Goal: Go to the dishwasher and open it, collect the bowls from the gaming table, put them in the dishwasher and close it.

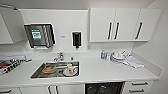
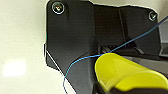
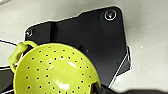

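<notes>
Dishwasher (image 1: 103, 88) cut off at lower edge; both yellow-green bowls (image 2: 125, 75) (image 3: 53, 71) cropped by frame edges; sink dishes (image 1: 58, 69) blurred.

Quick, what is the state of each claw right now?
Left claw: holding a yellow-green bowl.
Right claw: holding a yellow-green bowl with holes.

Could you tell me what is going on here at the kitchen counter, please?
The robot faces a white counter with a sink holding dishes. Below the counter edge the dishwasher shows a dark interior. Each wrist view shows a yellow-green bowl close to the camera: a plain one on the left, a perforated one on the right.
</notes>
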### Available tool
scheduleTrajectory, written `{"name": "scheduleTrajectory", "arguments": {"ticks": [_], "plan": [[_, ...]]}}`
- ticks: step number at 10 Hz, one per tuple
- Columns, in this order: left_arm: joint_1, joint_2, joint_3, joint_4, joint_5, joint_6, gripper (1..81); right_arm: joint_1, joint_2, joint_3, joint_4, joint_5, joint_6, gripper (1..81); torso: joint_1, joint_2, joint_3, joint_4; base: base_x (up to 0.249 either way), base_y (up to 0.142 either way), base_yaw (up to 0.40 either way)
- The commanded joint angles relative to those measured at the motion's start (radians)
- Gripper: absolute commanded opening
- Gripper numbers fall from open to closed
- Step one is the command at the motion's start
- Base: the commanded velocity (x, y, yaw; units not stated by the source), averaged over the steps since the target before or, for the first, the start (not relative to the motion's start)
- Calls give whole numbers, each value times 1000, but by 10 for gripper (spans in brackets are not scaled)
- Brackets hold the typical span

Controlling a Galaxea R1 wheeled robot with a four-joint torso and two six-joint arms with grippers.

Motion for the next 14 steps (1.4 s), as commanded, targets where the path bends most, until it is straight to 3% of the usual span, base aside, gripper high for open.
{"name": "scheduleTrajectory", "arguments": {"ticks": [1, 2, 3, 4, 7, 10, 11, 14], "plan": [[-31, -12, -29, 214, 60, -198, 10, 40, -17, 6, 5, -48, 3, 10, 0, 0, 0, 0, 0, 0, 0], [-20, -16, -29, 366, 41, -331, 10, 40, -18, 6, 5, -46, 3, 10, 0, 0, 0, 0, 0, 0, 0], [0, -27, -8, 415, -67, -353, 10, 40, -25, 12, 6, -45, 6, 10, 0, 0, 0, 0, 0, 0, 0], [7, -47, 30, 420, -120, -353, 10, 38, -35, 27, 6, -45, 8, 10, 0, 0, 0, 0, 0, 0, 0], [7, -240, 354, 436, -130, -353, 10, 40, -144, 202, 6, -40, 28, 10, 0, 0, 0, 0, 0, 0, 0], [-6, -383, 552, 435, -135, -356, 10, 46, -239, 354, 8, -40, 44, 10, 0, 0, 0, 0, 0, 0, 0], [-13, -421, 603, 435, -135, -359, 10, 48, -261, 389, 8, -38, 46, 10, 0, 0, -81, 0, 0, 0, 0], [-39, -523, 721, 435, -135, -361, 10, 57, -319, 452, 14, -31, 54, 10, -1, 0, -131, 0, 0, 0, 0]]}}
